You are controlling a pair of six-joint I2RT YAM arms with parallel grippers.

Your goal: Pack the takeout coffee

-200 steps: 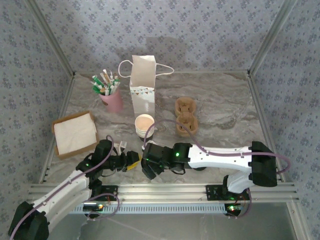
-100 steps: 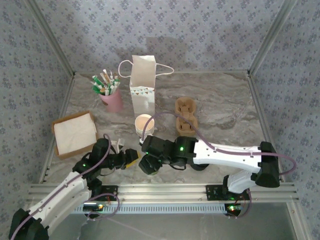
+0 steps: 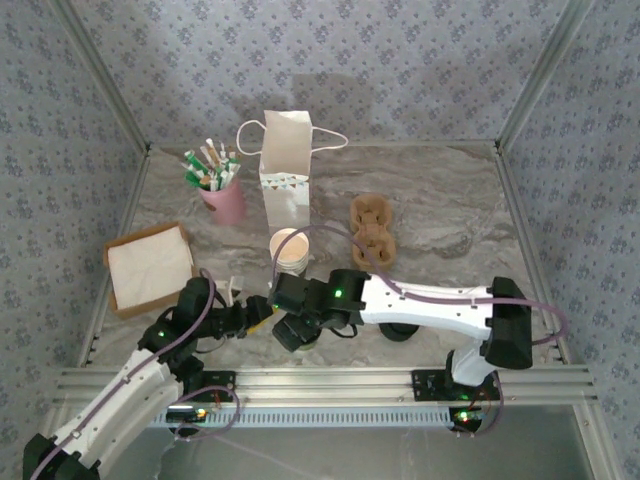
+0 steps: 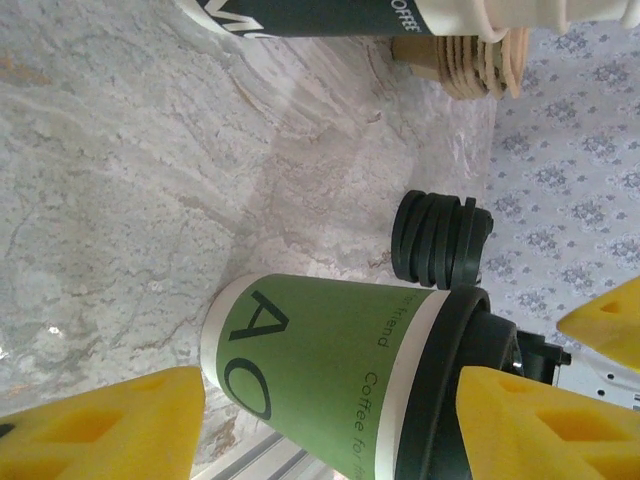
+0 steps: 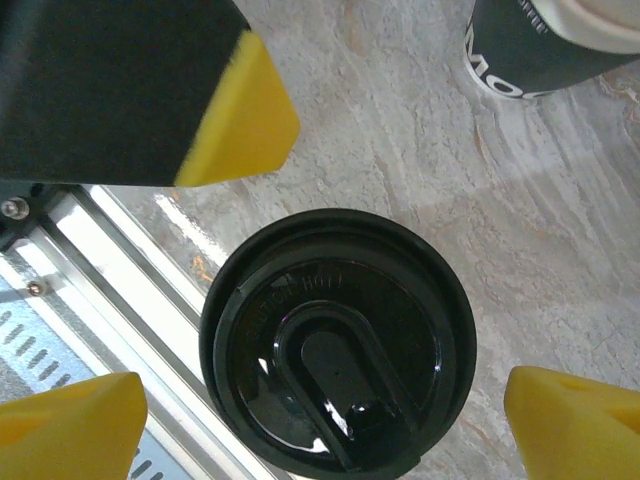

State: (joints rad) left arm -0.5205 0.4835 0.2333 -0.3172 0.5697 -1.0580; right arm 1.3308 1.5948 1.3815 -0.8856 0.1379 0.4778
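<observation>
The takeout coffee [image 4: 330, 370] is a green-banded paper cup with a black lid [image 5: 335, 340], standing on the marble table near its front edge. My left gripper [image 4: 320, 430] is open, one yellow finger [image 4: 100, 430] low by the cup's base and the other [image 4: 540, 420] up by the lid. From straight above, my right gripper [image 5: 320, 430] hangs open over the lid, its yellow fingertips [image 5: 570, 420] apart from the rim. In the top view the right gripper [image 3: 290, 325] covers the cup, with the left gripper [image 3: 258, 315] just beside it.
A stack of like cups [image 3: 290, 250] stands just behind, and a pile of black lids [image 4: 440, 240] lies beside the coffee. Further back are a white paper bag [image 3: 285, 180], brown cup carriers [image 3: 372, 235], a pink cup of sachets [image 3: 222, 195] and a napkin box [image 3: 150, 265].
The right gripper has shifted a little left and settled over the cup. The left gripper's jaws have widened and it has edged slightly away from the front edge.
</observation>
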